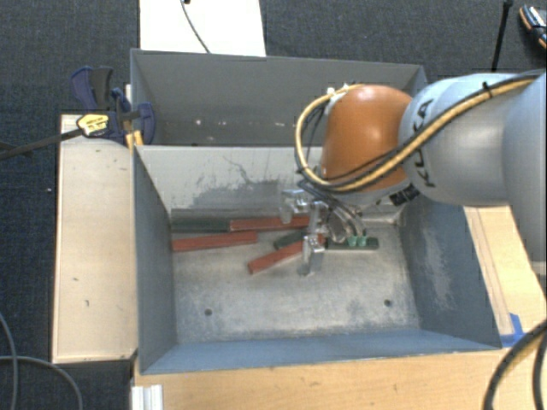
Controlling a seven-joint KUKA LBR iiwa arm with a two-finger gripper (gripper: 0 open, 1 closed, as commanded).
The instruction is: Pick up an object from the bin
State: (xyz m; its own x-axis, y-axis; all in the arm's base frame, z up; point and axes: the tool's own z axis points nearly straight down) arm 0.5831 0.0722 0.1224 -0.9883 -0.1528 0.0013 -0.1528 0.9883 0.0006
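Note:
My gripper (309, 259) hangs low over the middle of the bin floor, under the orange wrist cover. Its metal fingers (313, 244) stand at the right end of a short reddish-brown stick (272, 261) that lies slanted on the floor. Whether the stick is between the fingers is not clear. A long reddish-brown stick (214, 241) lies flat to the left. Behind it, along the back wall, lie a dark green stick (198, 223) and another red-brown stick (261, 223). A small green piece (363, 243) sits just right of the gripper.
The sticks cluster in the back-left half of the bin. Bare grey floor stretches along the front and right side. The arm and its orange cover hide the back-right corner.

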